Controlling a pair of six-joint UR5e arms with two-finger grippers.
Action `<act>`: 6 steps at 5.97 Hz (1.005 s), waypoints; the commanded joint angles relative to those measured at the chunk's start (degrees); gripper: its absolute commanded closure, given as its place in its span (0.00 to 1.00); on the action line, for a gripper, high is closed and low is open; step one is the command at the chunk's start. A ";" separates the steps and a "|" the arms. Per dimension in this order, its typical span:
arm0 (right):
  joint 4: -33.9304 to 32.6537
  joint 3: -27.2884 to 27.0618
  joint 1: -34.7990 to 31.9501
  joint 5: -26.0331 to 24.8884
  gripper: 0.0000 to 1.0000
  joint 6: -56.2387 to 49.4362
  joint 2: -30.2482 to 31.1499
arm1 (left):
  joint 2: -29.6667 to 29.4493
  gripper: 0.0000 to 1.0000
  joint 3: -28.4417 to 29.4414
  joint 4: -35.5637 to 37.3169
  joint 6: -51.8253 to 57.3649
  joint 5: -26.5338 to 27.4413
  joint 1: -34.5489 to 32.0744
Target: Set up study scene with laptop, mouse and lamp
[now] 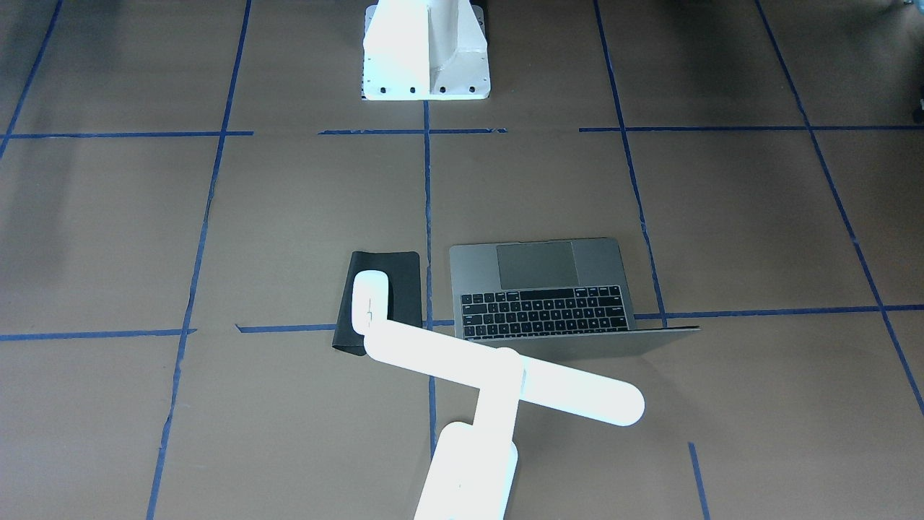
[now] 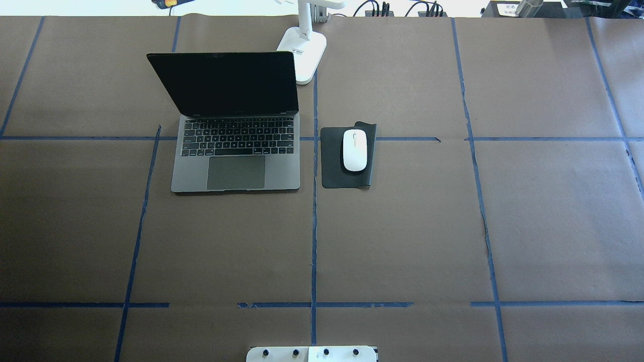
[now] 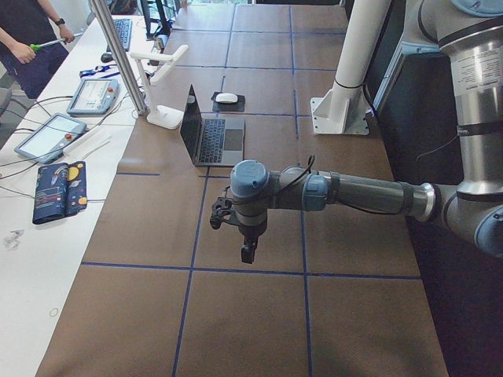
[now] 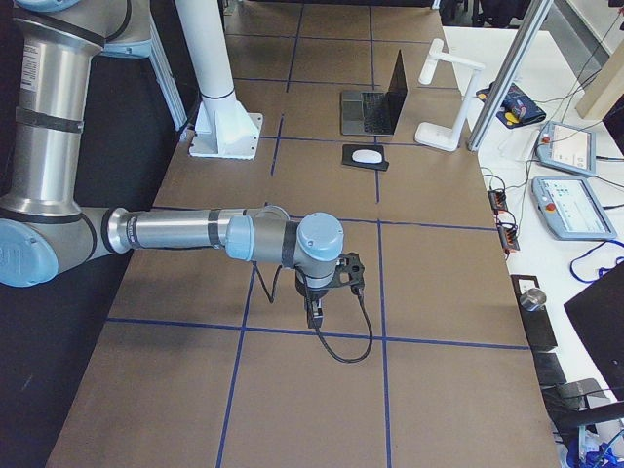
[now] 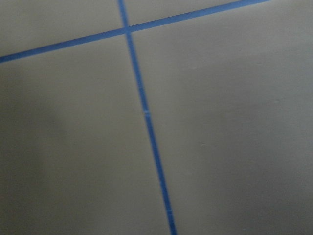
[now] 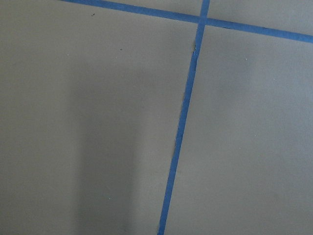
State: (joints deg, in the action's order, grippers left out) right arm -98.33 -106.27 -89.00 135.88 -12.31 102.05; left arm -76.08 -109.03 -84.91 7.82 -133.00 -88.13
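Note:
The grey laptop (image 2: 236, 171) stands open at the far left of the table, with a dark screen and its keys showing (image 1: 541, 300). The white mouse (image 2: 354, 150) lies on a black mat (image 2: 332, 173) just right of it. The white lamp (image 1: 505, 379) stands behind them, its base (image 2: 304, 53) by the laptop's lid. My left gripper (image 3: 247, 255) hangs above bare table at the robot's left end. My right gripper (image 4: 314, 314) hangs above bare table at the right end. Both are far from these items, and I cannot tell whether they are open or shut.
The boxy white pedestal (image 1: 426, 54) stands at the robot's side, mid-table. Blue tape lines cross the brown table (image 2: 402, 241). A side bench beyond the far edge holds teach pendants (image 3: 47, 137) and cables. An operator (image 3: 27, 35) stands there.

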 commanded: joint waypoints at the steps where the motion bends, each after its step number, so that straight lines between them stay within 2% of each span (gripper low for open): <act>1: 0.07 0.01 0.14 0.00 0.00 -0.08 0.00 | -0.47 0.00 3.02 -0.43 0.00 0.28 -2.82; 6: 0.07 0.10 0.92 0.00 0.00 -0.43 0.00 | 0.06 0.00 4.52 -0.17 0.27 0.72 -4.15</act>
State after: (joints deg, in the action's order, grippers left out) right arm -98.26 -106.24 -88.53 135.88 -12.55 102.04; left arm -76.05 -104.59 -85.12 8.00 -132.33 -92.29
